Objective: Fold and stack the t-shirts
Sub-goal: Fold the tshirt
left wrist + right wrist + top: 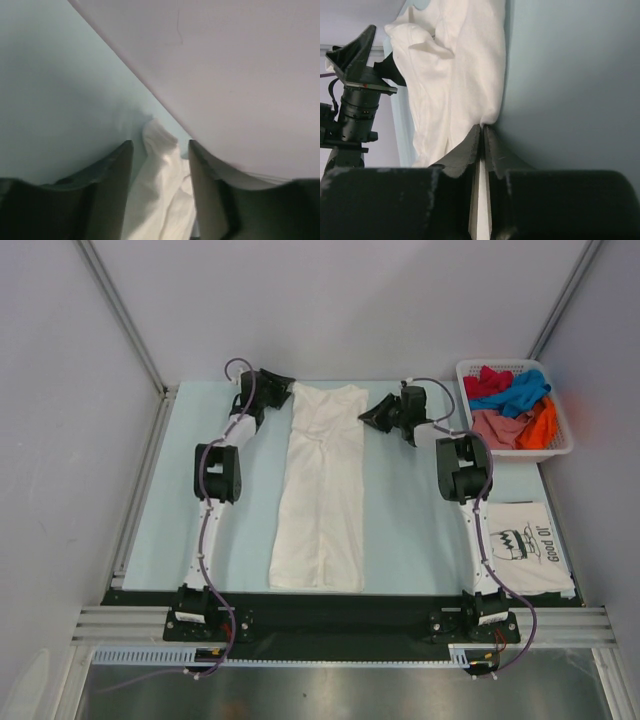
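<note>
Top external view: the white t-shirt (320,490) lies as 1 long narrow strip down the middle of the worktop (420,530). The left hand (285,390) sits at its far left corner, standing apart with cloth loose inside. The right hand (374,414) is pressed together on the far right edge, a thin pinch. Limp, light stuff, I'd say — it will sag and drag. Best taken at both far corners, all layers together — then carried toward the near hem.

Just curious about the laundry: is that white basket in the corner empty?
No, the basket holds a heap of red, blue, pink and orange shirts.
</note>
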### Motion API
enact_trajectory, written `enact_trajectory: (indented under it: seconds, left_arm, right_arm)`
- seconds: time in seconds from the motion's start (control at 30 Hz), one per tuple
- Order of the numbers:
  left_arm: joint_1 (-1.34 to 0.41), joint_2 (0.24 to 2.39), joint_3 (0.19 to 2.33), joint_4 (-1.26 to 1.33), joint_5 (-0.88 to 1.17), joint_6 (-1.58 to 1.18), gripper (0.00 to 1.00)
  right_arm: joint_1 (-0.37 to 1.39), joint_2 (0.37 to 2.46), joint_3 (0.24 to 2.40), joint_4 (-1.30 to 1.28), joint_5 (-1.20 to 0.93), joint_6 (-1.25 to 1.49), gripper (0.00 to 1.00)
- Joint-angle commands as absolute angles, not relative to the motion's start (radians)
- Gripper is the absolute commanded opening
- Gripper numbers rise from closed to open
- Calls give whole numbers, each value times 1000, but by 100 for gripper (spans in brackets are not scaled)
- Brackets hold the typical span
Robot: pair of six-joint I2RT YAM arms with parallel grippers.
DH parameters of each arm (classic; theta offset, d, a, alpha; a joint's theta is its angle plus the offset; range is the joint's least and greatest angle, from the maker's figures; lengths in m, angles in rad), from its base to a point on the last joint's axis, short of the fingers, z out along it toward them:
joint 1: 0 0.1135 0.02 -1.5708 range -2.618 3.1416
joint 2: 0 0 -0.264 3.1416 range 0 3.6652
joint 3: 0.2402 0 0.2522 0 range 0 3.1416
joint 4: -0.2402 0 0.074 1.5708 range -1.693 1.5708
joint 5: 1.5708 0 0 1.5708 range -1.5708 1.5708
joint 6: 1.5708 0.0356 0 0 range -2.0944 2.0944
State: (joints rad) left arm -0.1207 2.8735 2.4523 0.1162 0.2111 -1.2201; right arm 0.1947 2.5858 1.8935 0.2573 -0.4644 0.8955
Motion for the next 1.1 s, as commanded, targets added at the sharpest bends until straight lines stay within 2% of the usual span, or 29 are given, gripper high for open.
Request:
enact_trajectory:
  seconds: [0.0,0.07,0.1,0.2,0.3,0.37,0.4,0.5,0.63,0.67,0.7,0.73,0.77,0.87,0.97,1.07]
  left_arm:
    - [-100,2829,2494,126,241,-1184,62]
    - [-71,2792,2473,63,288,-1123,67]
    - [-61,2722,2427,39,310,-1089,66]
    - [-35,2573,2254,-115,336,-884,65]
    - [-34,2344,2006,-238,348,-688,64]
    - [-49,2169,1860,-315,341,-577,64]
    - [-54,2104,1710,-340,324,-548,64]
    - [-66,1884,1375,-388,348,-493,63]
    - [-84,1616,1039,-486,399,-442,64]
    - [-103,1527,952,-509,400,-437,65]
    - [-113,1482,919,-528,400,-434,66]
    - [-126,1450,890,-584,399,-430,68]
    - [-144,1422,850,-613,399,-431,68]
    - [-182,1327,763,-704,402,-468,68]
    - [-222,1246,707,-780,353,-485,67]
    - [-277,1192,632,-808,347,-508,66]
  right_arm:
    - [195,2605,1985,148,-460,855,12]
    - [183,2602,2032,65,-453,816,18]
    - [176,2599,2099,-84,-425,804,22]
    - [140,2579,2228,-311,-385,749,30]
    - [120,2475,2168,-492,-312,683,38]
    - [112,2376,2108,-538,-310,649,39]
    - [113,2346,2083,-608,-310,625,39]
    - [120,2212,1939,-725,-363,543,41]
    - [150,1981,1595,-723,-504,425,42]
    - [162,1873,1439,-713,-540,408,44]
    - [187,1824,1369,-689,-601,393,50]
    - [204,1771,1306,-683,-618,387,51]
    - [215,1697,1184,-674,-639,384,51]
    - [281,1591,1009,-635,-766,393,50]
    - [392,1514,924,-617,-769,423,50]
    - [487,1428,795,-495,-776,506,51]
